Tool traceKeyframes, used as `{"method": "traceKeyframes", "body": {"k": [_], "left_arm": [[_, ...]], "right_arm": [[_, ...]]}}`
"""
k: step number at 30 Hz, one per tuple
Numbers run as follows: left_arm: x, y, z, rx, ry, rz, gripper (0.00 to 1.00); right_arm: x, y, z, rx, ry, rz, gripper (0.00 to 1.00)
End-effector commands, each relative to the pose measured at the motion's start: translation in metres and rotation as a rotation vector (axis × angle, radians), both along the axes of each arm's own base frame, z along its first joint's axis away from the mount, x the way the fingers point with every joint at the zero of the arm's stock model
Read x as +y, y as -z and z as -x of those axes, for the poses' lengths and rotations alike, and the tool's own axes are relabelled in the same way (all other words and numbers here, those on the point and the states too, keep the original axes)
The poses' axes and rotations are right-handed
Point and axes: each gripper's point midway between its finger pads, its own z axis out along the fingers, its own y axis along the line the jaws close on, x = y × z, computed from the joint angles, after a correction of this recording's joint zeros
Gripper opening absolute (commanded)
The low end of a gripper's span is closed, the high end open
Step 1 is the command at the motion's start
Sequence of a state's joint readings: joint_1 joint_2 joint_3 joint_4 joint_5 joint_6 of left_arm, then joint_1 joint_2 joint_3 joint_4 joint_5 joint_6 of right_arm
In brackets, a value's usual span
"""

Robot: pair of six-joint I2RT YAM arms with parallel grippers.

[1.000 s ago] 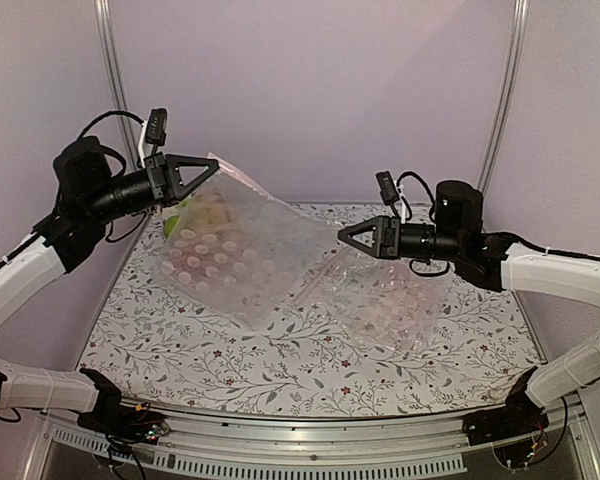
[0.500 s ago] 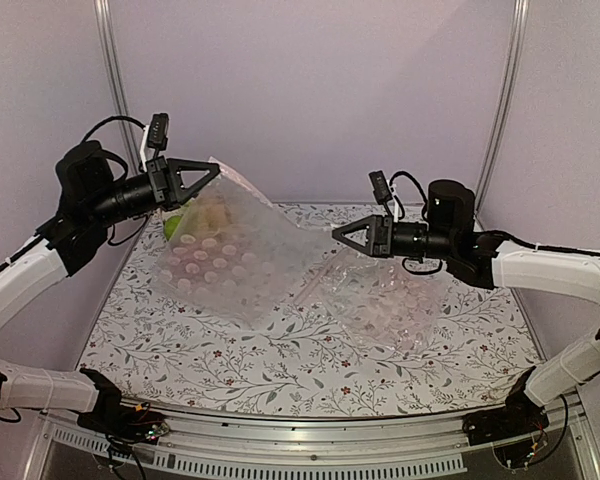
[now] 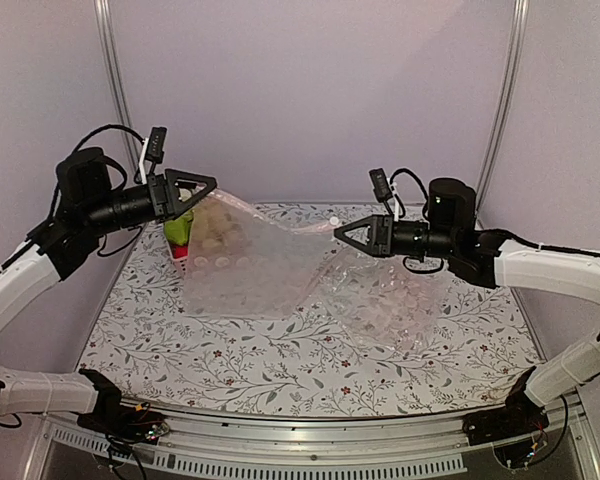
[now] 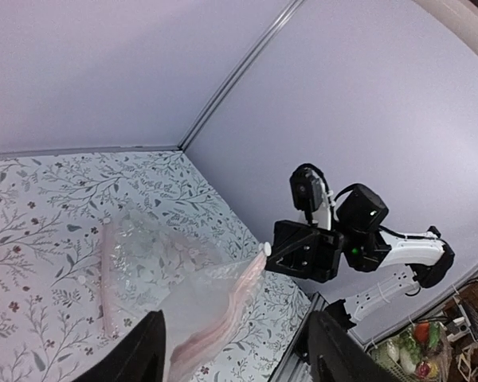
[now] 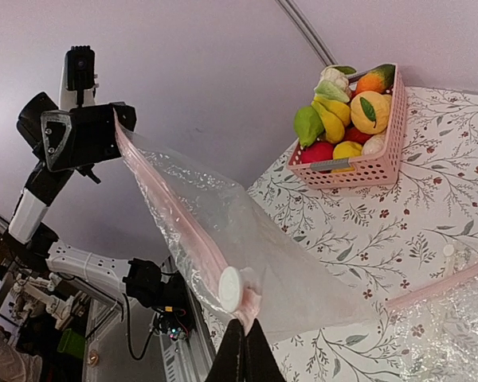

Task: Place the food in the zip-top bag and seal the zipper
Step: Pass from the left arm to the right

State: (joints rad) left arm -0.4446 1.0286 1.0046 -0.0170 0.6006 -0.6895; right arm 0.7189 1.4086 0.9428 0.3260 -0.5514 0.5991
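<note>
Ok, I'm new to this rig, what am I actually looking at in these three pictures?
These are two robot arms bolted to a flowered table. The wide picture looks down from behind them; the other two come from a camera on each wrist. The right gripper is pinched shut on one corner of the clear zip-top bag; the left gripper is at the opposite corner, jaws apart. A pink basket of toy food stands far left, and a crinkled bag lies beneath the right arm.

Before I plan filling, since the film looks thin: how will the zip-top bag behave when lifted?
Probably floppy: the zip-top bag sags from the right end effector. Likely light: one pinched corner lifts it. Possibly slippery: glossy film.
</note>
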Motion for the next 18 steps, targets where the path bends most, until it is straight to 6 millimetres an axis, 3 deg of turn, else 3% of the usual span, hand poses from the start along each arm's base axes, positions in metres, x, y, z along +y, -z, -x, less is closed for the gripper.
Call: {"method": "traceKeyframes", "body": {"k": [1,5,8,12,18], "left_arm": [[0.035,0.033,-0.005,0.025,-0.168,-0.262,0.76],[0.074,0.022,-0.011,-0.034,-0.348,-0.475,0.91],[0.077,0.005,-0.013,-0.09,-0.354,-0.534,0.95],[0.049,-0.015,-0.02,-0.149,-0.23,-0.52,0.97],[-0.037,-0.011,-0.008,-0.199,0.125,-0.482,0.96]], "right_arm": [[-0.007,-0.022,0.007,-0.115,-0.007,0.083,0.0],[-0.017,-0.034,0.014,-0.195,-0.025,0.199,0.0],[-0.023,-0.042,0.019,-0.247,-0.049,0.272,0.0],[-0.024,-0.05,0.034,-0.283,-0.11,0.342,0.0],[-0.006,-0.052,0.064,-0.356,-0.229,0.422,0.0]]}}
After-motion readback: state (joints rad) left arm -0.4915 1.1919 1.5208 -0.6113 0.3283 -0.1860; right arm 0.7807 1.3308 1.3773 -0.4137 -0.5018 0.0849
